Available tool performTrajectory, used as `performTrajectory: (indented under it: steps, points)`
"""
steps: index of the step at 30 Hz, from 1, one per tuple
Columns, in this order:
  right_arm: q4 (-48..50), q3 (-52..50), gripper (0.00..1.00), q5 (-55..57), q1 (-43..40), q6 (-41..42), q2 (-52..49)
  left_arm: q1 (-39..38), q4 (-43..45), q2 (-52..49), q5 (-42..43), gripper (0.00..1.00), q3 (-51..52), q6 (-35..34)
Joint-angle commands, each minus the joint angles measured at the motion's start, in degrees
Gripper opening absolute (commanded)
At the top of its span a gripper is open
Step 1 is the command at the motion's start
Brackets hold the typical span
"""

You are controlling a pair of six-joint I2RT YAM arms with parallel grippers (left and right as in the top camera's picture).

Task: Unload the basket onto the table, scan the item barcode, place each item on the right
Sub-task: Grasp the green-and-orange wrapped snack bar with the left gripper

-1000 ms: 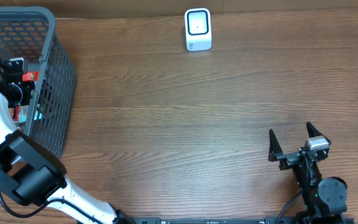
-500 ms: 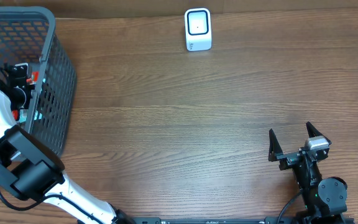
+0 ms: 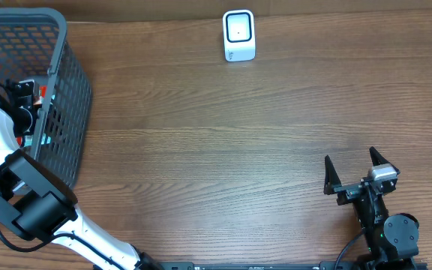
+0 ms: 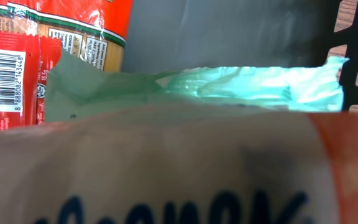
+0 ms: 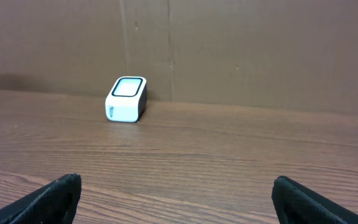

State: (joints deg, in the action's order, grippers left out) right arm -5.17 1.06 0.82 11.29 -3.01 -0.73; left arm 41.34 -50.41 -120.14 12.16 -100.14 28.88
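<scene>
Two packets at least lay inside the basket, beneath the left gripper: a pale pouch with a green sealed edge, and a red packet showing its barcode. Pouch judged light, soft, slippery film; best pinched at the flat seal. Left fingers hidden: spread or pinching, impossible to tell. Right gripper, well apart from the basket, fingers spread wide. Since the earlier frame the left wrist had shifted slightly inside the basket; scanner and right gripper unmoved.
</scene>
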Motion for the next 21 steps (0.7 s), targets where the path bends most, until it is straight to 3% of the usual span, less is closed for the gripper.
performTrajectory:
  steps: [1,8,21]
  points:
    - [0.37,-0.61,1.0,-0.11,-0.17,-0.07,0.57,0.24,-0.28,-1.22,-0.81,0.63,-0.11,-0.46]
    - [0.37,-0.61,1.0,-0.11,-0.17,-0.07,0.57,0.24,-0.5,0.33,-1.97,0.51,-3.72,-3.43]
    - [0.37,-0.61,1.0,-0.09,-0.17,-0.07,0.57,0.24,-0.07,10.05,-2.21,0.51,-12.02,-8.5]
